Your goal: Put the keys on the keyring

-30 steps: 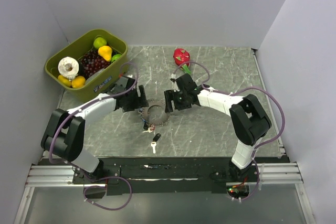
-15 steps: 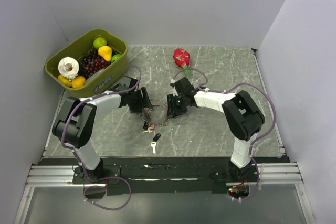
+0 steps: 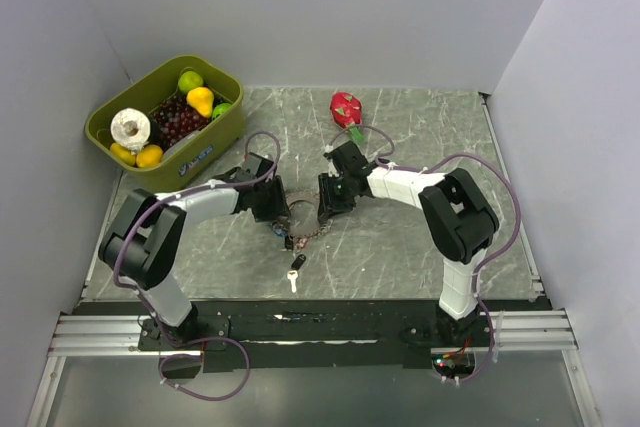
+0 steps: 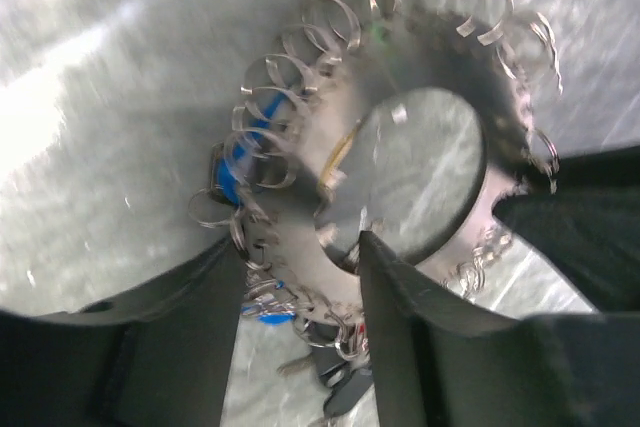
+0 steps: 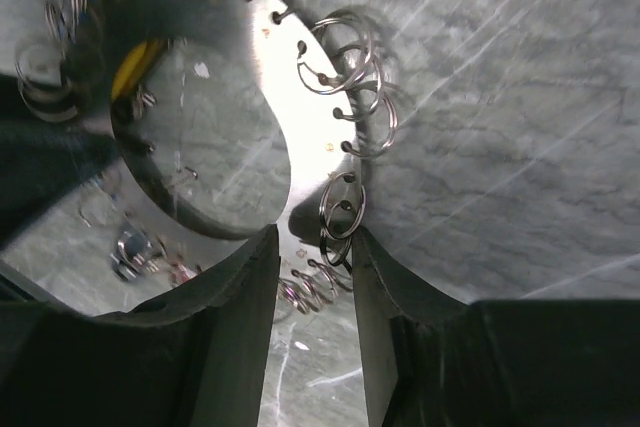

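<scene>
keyring [image 3: 303, 219] flat on worktop [image 3: 420, 127], between the arms. left claw [image 4: 300, 247] open astride its band. right claw [image 5: 314, 237] narrow astride the rim; can't tell if it grips. loose keys [image 3: 295, 269] lie near, toward the bases. advice: steady the hoop from both sides, don't twist.

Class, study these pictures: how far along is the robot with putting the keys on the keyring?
Done: blue-headed keys seem to sit already among the keyring's rim loops. In hand: the left gripper is open at its rim and the right gripper appears to pinch it, neither holding a key. Left: two loose keys lie on the table nearby.
</scene>
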You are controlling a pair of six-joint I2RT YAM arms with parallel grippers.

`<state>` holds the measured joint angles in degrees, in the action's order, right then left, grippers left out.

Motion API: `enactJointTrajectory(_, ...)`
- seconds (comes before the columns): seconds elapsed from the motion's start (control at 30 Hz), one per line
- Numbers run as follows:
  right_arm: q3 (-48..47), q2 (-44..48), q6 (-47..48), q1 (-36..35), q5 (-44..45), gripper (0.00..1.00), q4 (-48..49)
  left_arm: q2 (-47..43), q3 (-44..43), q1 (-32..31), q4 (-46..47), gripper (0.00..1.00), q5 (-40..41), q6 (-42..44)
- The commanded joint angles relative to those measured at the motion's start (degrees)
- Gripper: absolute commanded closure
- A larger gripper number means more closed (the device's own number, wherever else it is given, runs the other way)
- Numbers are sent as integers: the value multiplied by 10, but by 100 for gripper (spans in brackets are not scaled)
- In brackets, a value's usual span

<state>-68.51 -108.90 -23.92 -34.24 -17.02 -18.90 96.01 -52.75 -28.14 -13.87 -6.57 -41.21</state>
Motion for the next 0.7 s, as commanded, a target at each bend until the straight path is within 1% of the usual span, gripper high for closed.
enactJointTrajectory(0.0, -13, 41, 6, 0, -2, 57, 38, -50, -2, -17, -30, 44, 26, 12)
enactJointTrajectory(0.03, -9, 48, 10, 0, 1, 57, 41, -60, -10, -21, -37, 41, 51, 18)
enactJointTrajectory(0.07, -7, 62, 13, 0, 3, 55, 40, -78, -14, -22, -48, 35, 64, 26)
enactJointTrajectory(0.1, -4, 68, 19, 0, 8, 54, 40, -87, -18, -22, -57, 32, 64, 31)
enactJointTrajectory(0.13, -4, 73, 22, 0, 19, 52, 29, -105, -24, -21, -63, 29, 91, 35)
enactJointTrajectory(0.17, -5, 82, 27, 0, 21, 50, 26, -113, -26, -21, -67, 25, 96, 40)
enactJointTrajectory(0.27, -7, 93, 39, 0, 32, 47, 17, -131, -34, -21, -72, 22, 110, 48)
enactJointTrajectory(0.33, -13, 92, 45, 0, 34, 46, 7, -130, -40, -19, -70, 23, 102, 50)
enactJointTrajectory(0.43, -14, 90, 50, 0, 30, 47, -11, -117, -44, -20, -48, 27, 71, 53)
enactJointTrajectory(0.47, -3, 91, 49, 0, 28, 47, -11, -115, -42, -20, -37, 28, 40, 56)
enactJointTrajectory(0.53, 11, 100, 44, 1, 28, 47, -9, -112, -35, -22, -1, 28, 4, 66)
enactJointTrajectory(0.6, 30, 105, 42, 0, 27, 48, -6, -107, -38, -26, 9, 28, -15, 70)
enactJointTrajectory(0.67, 47, 113, 41, 1, 23, 48, -4, -94, -45, -30, 6, 28, -14, 75)
